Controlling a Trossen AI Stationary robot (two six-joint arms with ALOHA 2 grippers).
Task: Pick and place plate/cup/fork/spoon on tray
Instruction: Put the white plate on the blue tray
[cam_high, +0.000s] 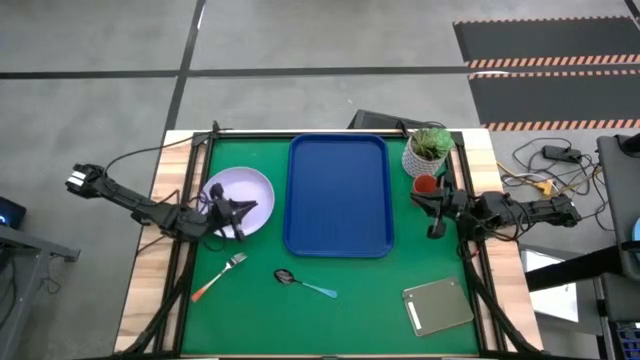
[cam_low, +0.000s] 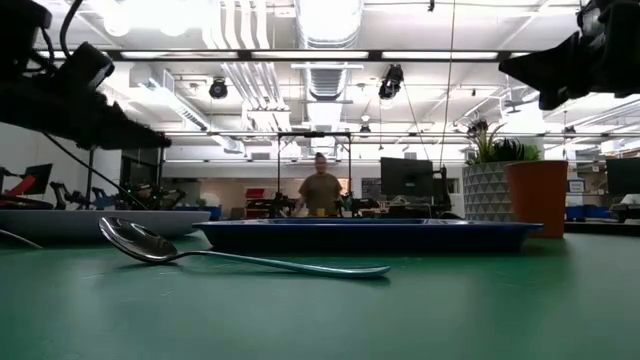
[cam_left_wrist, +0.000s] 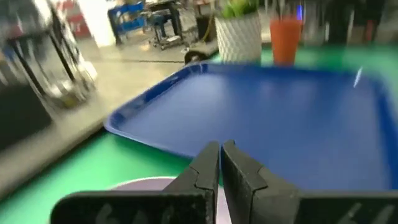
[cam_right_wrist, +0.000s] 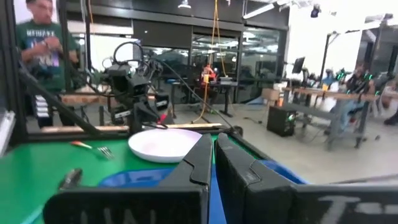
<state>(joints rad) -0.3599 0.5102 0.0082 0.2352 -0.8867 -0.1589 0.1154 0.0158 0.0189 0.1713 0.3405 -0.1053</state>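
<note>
The pale plate (cam_high: 238, 200) lies flat on the green mat, left of the blue tray (cam_high: 338, 195). My left gripper (cam_high: 240, 215) is shut and hovers over the plate's right part; in the left wrist view (cam_left_wrist: 220, 163) it points at the tray, with the plate (cam_left_wrist: 144, 183) below it. The orange-red cup (cam_high: 425, 185) stands right of the tray, by the plant pot. My right gripper (cam_high: 428, 208) is shut, raised just near of the cup; it also shows in the right wrist view (cam_right_wrist: 212, 148). The fork (cam_high: 220, 275) and the spoon (cam_high: 305, 284) lie on the mat near of the plate and tray.
A white patterned pot with a green plant (cam_high: 428, 150) stands at the far right corner, right behind the cup. A grey square slab (cam_high: 438, 306) lies at the near right. A person (cam_low: 320, 190) stands in the room beyond the table.
</note>
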